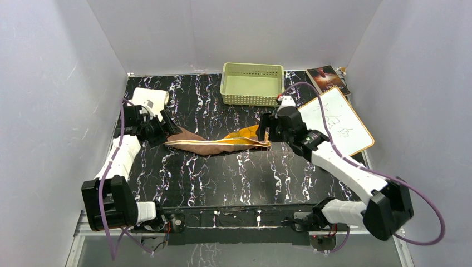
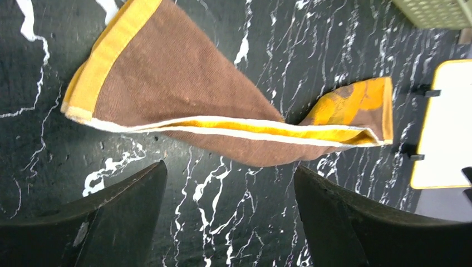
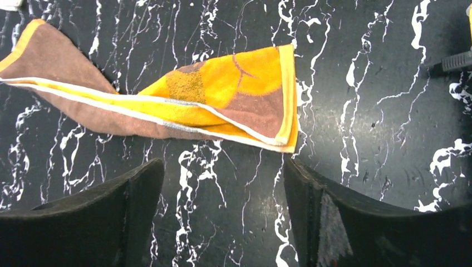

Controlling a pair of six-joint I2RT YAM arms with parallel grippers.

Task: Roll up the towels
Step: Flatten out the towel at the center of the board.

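The mustard-yellow and brown towel (image 1: 217,143) lies twisted in a long strip across the middle of the black marbled table (image 1: 234,178). Its brown end (image 2: 178,89) is just ahead of my left gripper (image 2: 229,183), which stands open with nothing between its fingers. Its yellow patterned end (image 3: 234,94) lies just ahead of my right gripper (image 3: 222,183), also open and empty. In the top view the left gripper (image 1: 170,129) and right gripper (image 1: 265,131) hover at opposite ends of the strip. The cream-white towel (image 1: 151,100) sits bunched like a roll at the back left.
A pale green basket (image 1: 251,83) stands at the back centre. A white board with an orange rim (image 1: 340,123) lies at the right, beside the right arm, with a dark book (image 1: 327,79) behind it. White walls close in the table on three sides.
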